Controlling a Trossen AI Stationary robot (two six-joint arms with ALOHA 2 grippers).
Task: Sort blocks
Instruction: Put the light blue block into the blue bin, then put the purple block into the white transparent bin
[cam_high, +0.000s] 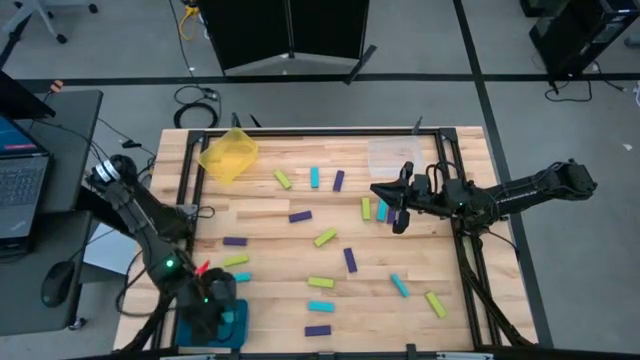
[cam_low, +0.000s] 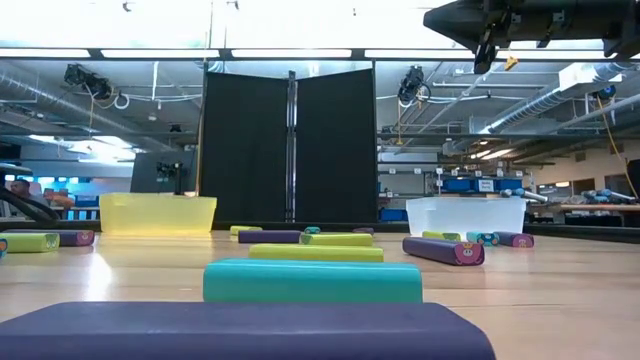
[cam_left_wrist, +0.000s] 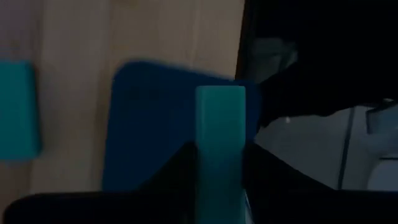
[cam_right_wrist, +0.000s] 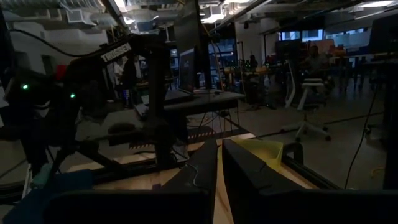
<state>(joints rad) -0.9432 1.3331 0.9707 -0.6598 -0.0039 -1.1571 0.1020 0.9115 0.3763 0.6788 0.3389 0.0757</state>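
My left gripper (cam_high: 222, 305) (cam_left_wrist: 219, 152) hangs at the table's near left corner over a teal tray (cam_high: 238, 325) (cam_left_wrist: 149, 124), shut on a cyan block (cam_left_wrist: 221, 124). My right gripper (cam_high: 385, 192) (cam_right_wrist: 219, 165) waits shut and empty, raised above the table's right half. Several yellow-green (cam_high: 325, 238), purple (cam_high: 300, 216) and cyan (cam_high: 321, 306) blocks lie flat and scattered on the wooden table. One more cyan block (cam_left_wrist: 15, 109) lies on the wood beside the tray. My left gripper pinches the cyan block between its two fingers (cam_left_wrist: 183, 171) by the block's long sides, near its rear end (cam_left_wrist: 219, 168). The block lies along the fingers and sticks out past their tips. It is lifted clear, above the teal tray.
A yellow tray (cam_high: 230, 155) stands at the far left and a clear tray (cam_high: 390, 155) at the far right. Black frame rails (cam_high: 470, 250) run along the table's sides. A laptop (cam_high: 20, 180) sits on a desk off the left edge.
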